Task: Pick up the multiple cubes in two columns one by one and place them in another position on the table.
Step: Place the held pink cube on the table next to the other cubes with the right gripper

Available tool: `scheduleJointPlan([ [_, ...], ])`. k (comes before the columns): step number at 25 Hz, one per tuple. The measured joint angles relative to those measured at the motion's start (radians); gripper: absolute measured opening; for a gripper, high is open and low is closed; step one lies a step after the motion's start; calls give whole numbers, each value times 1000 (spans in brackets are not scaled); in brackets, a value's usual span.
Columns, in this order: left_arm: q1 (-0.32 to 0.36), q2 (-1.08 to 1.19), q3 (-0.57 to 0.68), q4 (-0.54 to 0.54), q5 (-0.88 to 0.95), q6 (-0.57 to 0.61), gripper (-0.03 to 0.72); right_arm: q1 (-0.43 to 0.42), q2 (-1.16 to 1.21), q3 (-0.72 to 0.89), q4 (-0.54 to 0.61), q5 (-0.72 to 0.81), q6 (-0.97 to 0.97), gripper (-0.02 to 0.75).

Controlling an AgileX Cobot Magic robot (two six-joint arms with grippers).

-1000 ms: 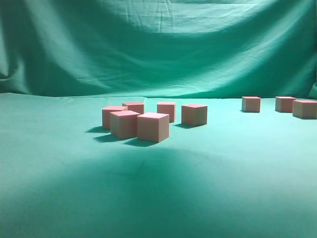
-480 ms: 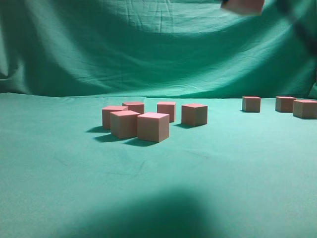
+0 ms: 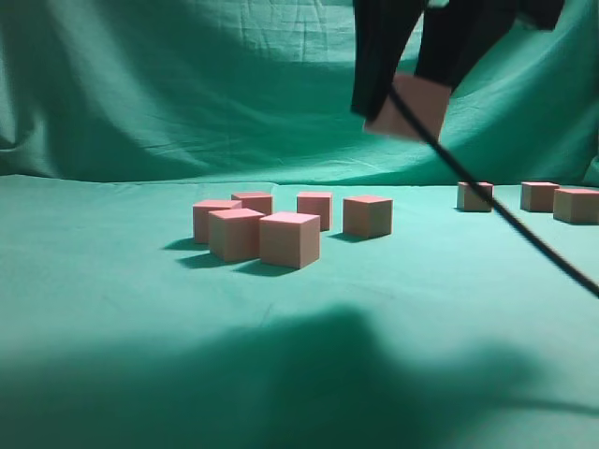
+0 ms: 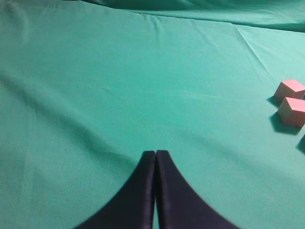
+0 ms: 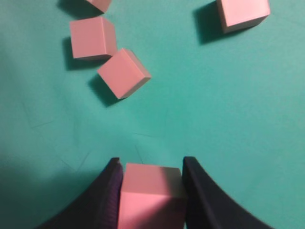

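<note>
My right gripper (image 3: 404, 89) hangs at the top of the exterior view, above the table (image 3: 112, 309), shut on one pinkish cube (image 3: 412, 106). In the right wrist view the held cube (image 5: 151, 191) fills the gap between the black jaws (image 5: 151, 164), high over the green cloth. Several cubes (image 3: 289, 238) sit in a loose cluster left of centre. Three more cubes (image 3: 538, 195) stand at the far right. Below the held cube, the right wrist view shows three cubes (image 5: 123, 72) close together and one (image 5: 242, 13) apart. My left gripper (image 4: 156, 153) is shut and empty over bare cloth.
A black cable (image 3: 505, 215) runs slantwise from the right arm down to the right edge, in front of a far cube. Two cubes (image 4: 292, 111) lie at the right edge of the left wrist view. The green backdrop (image 3: 187, 84) hangs behind the table.
The right gripper with its cube has come down and leftward into the exterior view from the top edge. Its shadow on the cloth has grown. The cubes on the table have not moved.
</note>
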Motion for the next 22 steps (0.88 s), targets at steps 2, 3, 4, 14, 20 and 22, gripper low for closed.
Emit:
scheduleJointPlan([
  [2,0,0,0,0,0,0,0,0,33,0,24,0,0,286],
  [3,0,0,0,0,0,0,0,0,48,0,37,0,0,286],
  [4,0,0,0,0,0,0,0,2,67,0,49,0,0,286],
  [14,0,0,0,0,0,0,0,60,181,0,62,-157,41,286],
  [20,0,0,0,0,0,0,0,62,214,0,4,-178,52,286],
  [22,0,0,0,0,0,0,0,62,223,0,-13,-178,52,286],
])
